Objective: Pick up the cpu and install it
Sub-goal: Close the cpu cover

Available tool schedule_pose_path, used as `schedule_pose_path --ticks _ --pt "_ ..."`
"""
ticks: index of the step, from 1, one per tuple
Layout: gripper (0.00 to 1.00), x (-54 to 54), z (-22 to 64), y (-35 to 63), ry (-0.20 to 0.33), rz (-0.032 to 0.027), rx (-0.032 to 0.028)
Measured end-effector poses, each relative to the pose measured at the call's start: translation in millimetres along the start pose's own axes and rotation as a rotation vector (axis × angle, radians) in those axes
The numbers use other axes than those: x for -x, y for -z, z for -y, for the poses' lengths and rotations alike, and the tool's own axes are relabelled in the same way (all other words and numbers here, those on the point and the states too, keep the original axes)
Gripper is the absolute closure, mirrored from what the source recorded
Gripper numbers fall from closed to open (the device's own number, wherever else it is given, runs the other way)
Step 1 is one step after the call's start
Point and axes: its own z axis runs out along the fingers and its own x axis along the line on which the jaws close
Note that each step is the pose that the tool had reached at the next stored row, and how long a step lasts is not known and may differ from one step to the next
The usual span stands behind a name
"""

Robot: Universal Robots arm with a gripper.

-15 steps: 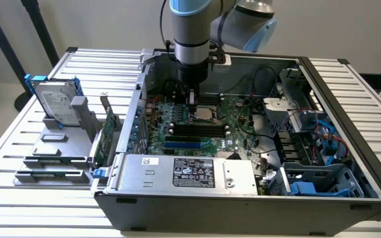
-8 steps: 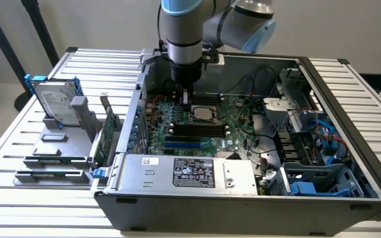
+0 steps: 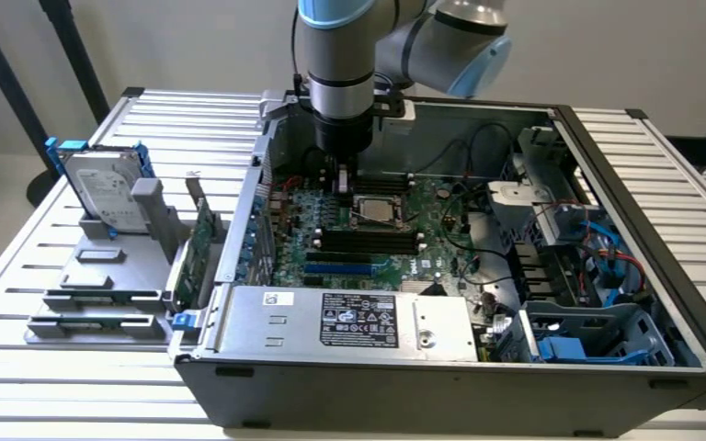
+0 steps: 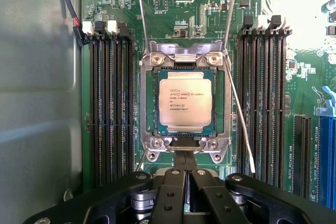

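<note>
The cpu is carrying several lines of small print on its metal top. The first line is looking like "intel XEON E5", and the rest is too fine to read. The board is showing white print beside the blue slot, starting "SLOT1 PCI". The black label on the power supply is bearing white marks and text, none readable.

One cpu is sitting in one socket, two banks of memory slots are flanking it, and one hard drive is standing outside one open case.
</note>
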Motion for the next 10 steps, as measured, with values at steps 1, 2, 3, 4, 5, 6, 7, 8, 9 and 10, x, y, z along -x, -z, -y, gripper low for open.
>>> schedule_pose_path --ticks 1,2,3,4,5,6,7,8,9,10 --pt "0.89 0.0 0.0 0.0 0.0 0.0 0.0" --pt "0.89 0.0 0.0 0.0 0.0 0.0 0.0" --pt "0.89 0.0 0.0 0.0 0.0 0.0 0.0" --pt "0.89 0.0 0.0 0.0 0.0 0.0 0.0" --pt "0.89 0.0 0.0 0.0 0.0 0.0001 0.0" --pt "0.89 0.0 -0.1 0.0 0.0 0.0001 -0.0001" --pt "0.89 0.0 -0.9 0.0 0.0 0.0002 -0.0002" --pt "0.89 0.1 -2.4 -0.1 0.0 0.0 -0.0002" --pt "0.89 0.3 -4.3 0.0 0.0 0.0001 -0.0004" --pt "0.89 0.6 -6.6 0.2 0.0 0.0002 -0.0008"
